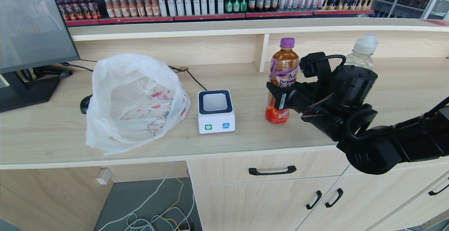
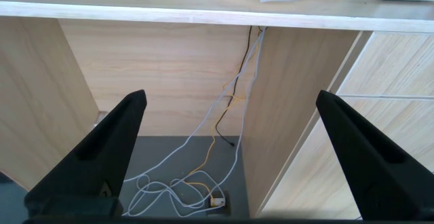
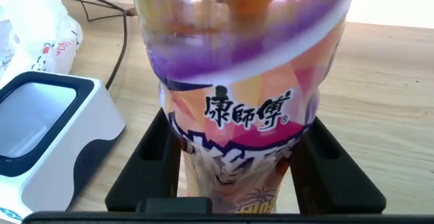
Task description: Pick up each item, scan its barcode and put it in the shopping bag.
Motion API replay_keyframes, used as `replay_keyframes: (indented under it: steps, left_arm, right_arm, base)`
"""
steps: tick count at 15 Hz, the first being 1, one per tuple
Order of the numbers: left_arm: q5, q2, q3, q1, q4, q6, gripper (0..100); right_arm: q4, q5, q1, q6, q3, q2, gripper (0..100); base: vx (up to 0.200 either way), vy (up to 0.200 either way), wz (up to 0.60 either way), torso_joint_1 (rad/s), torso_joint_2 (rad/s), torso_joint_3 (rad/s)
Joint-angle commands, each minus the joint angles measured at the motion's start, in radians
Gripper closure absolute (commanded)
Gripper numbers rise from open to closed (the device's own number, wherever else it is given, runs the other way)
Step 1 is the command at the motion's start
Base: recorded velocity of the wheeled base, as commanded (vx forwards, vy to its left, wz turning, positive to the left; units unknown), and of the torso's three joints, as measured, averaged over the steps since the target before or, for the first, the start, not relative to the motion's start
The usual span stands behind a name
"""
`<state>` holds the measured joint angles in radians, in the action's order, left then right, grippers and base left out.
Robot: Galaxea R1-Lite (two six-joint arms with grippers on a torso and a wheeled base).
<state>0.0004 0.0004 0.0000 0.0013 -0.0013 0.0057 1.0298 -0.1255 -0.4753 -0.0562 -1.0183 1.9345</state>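
Note:
An orange tea bottle point(image 1: 282, 68) with a purple cap stands upright on the wooden counter point(image 1: 52, 129), right of the white barcode scanner point(image 1: 215, 111). My right gripper point(image 1: 277, 97) is shut on the bottle's lower half, one finger pressed against each side. In the right wrist view the bottle point(image 3: 237, 68) sits between those fingers point(image 3: 152, 159), with the scanner point(image 3: 41, 129) beside it. The white shopping bag point(image 1: 133, 101) lies open on the counter left of the scanner. My left gripper point(image 2: 230, 98) hangs open below the counter edge, holding nothing.
A clear water bottle point(image 1: 363, 50) stands behind my right arm. A monitor point(image 1: 31, 20) and a black mouse point(image 1: 84, 104) are at the counter's left. A raised shelf with a divider point(image 1: 261, 52) runs along the back. Cables point(image 2: 203, 183) lie on the floor under the counter.

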Motion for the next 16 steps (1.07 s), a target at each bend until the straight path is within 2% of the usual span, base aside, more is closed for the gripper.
replay_keyframes:
  steps: [1, 16]
  left_arm:
    - [0.001, 0.000, 0.000, 0.000, 0.000, 0.000, 0]
    - [0.000, 0.000, 0.000, 0.000, 0.000, 0.000, 0]
  right_arm:
    - [0.001, 0.000, 0.000, 0.001, 0.003, -0.020, 100]
    - [0.003, 0.000, 0.000, 0.002, 0.095, -0.169, 100]
  base:
    - [0.000, 0.000, 0.00, 0.000, 0.00, 0.000]
    - [0.000, 0.000, 0.00, 0.000, 0.00, 0.000]
